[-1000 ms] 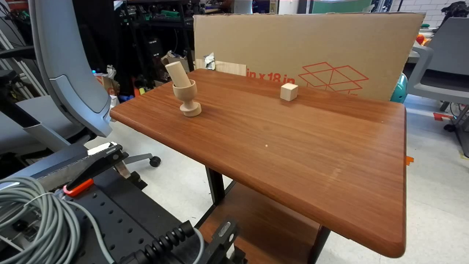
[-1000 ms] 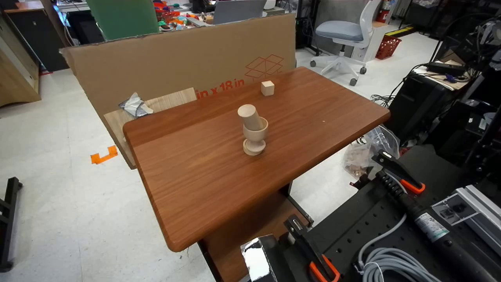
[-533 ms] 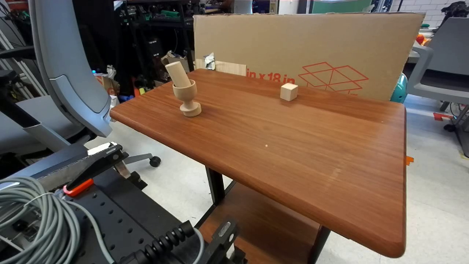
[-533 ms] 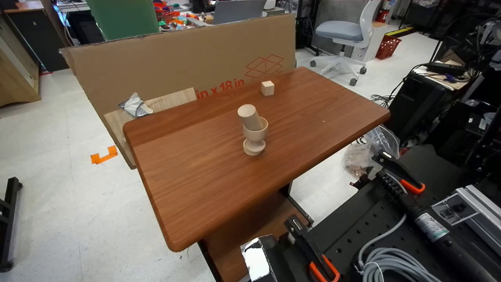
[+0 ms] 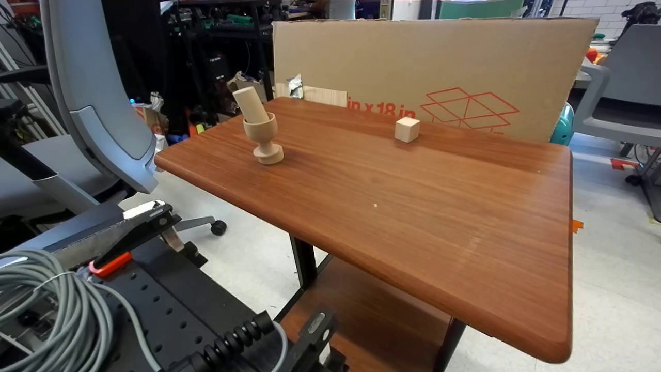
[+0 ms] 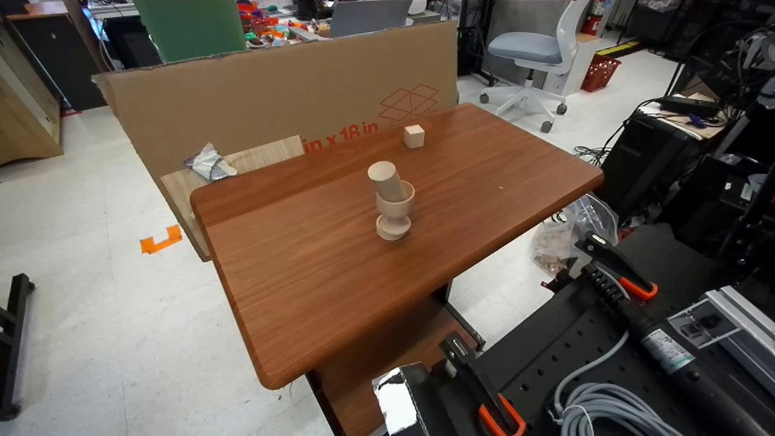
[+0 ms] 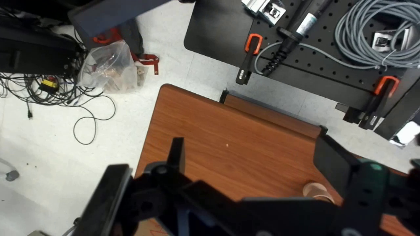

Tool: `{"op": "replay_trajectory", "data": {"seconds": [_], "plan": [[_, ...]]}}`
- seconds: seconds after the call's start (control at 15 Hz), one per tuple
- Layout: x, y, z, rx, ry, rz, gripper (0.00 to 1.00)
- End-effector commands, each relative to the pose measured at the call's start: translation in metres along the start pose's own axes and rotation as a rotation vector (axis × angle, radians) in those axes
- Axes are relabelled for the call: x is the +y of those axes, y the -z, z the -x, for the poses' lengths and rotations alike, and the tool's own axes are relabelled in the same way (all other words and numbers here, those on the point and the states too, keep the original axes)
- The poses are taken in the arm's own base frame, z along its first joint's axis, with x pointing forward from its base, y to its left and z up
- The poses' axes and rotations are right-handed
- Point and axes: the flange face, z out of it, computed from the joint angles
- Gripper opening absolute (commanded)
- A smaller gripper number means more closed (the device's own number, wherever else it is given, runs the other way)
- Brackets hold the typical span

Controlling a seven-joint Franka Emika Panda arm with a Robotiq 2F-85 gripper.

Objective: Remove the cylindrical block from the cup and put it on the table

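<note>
The cylindrical block [image 5: 250, 103] is a plain light-wood cylinder. It also shows in an exterior view [image 6: 386, 180], standing tilted in the cup with its upper part sticking out over the rim. The cup [image 5: 262, 130] is light wood with a narrow stem and round base, upright on the reddish-brown table [image 5: 387, 217]. The cup also shows in an exterior view [image 6: 398, 209]. In the wrist view my gripper [image 7: 251, 144] is open, with nothing between its fingers, high over the table. The cup's base [image 7: 311, 188] shows beside the right finger; the block is hidden there. No exterior view shows the gripper.
A small pale wooden cube [image 5: 407, 129] sits near the table's far edge, also in an exterior view [image 6: 414, 136]. A tall cardboard sheet [image 5: 413, 62] stands along that edge. A black perforated bench [image 7: 328, 59] with clamps and coiled grey cable [image 7: 377, 55] lies across a gap.
</note>
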Motion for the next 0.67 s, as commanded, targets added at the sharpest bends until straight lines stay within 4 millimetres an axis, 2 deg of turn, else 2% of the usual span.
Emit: {"op": "replay_trajectory", "data": {"seconds": [0.0,0.4,0.6], "plan": [[-0.032,-0.021,-0.034,-0.017,0.063,-0.035,1.0],[-0.077,-0.072,-0.08,-0.065,0.138,-0.114,1.0],[-0.093,-0.096,-0.086,-0.091,0.17,-0.104,1.0]]}}
